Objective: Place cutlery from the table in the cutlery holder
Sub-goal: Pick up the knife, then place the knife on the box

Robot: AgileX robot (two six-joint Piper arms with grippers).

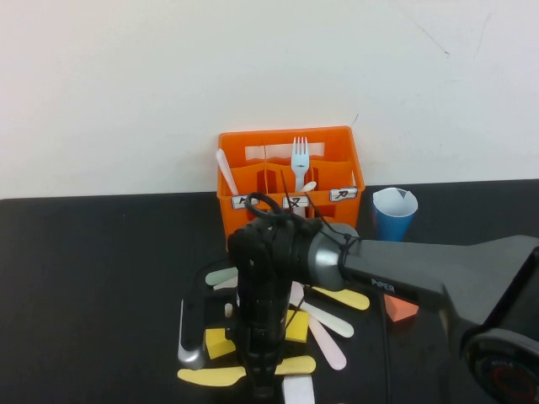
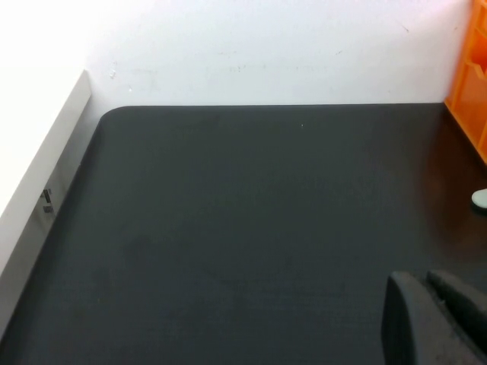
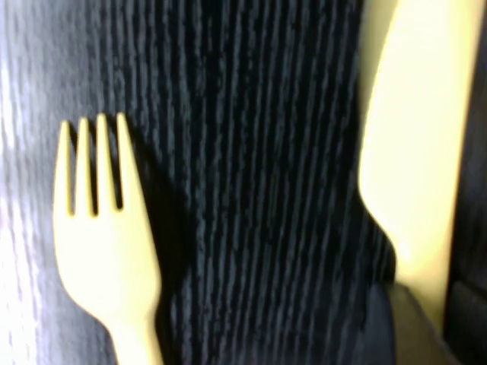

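The right gripper [image 1: 263, 383] is low over the yellow cutlery [image 1: 210, 376] at 6 o'clock from the cutlery holder [image 1: 290, 172]; whether it grips, I cannot tell. The left gripper [image 2: 437, 319] is closed and empty. This plastic seems light, stiff and slippery; take the narrow handle.

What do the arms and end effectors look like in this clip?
The right arm is dark grey with a rounded black wrist, thin black cables looped over it and small white "PiPER" lettering. Its right end effector is black, low over the cutlery. The left end effector shows matte dark-grey fingers.
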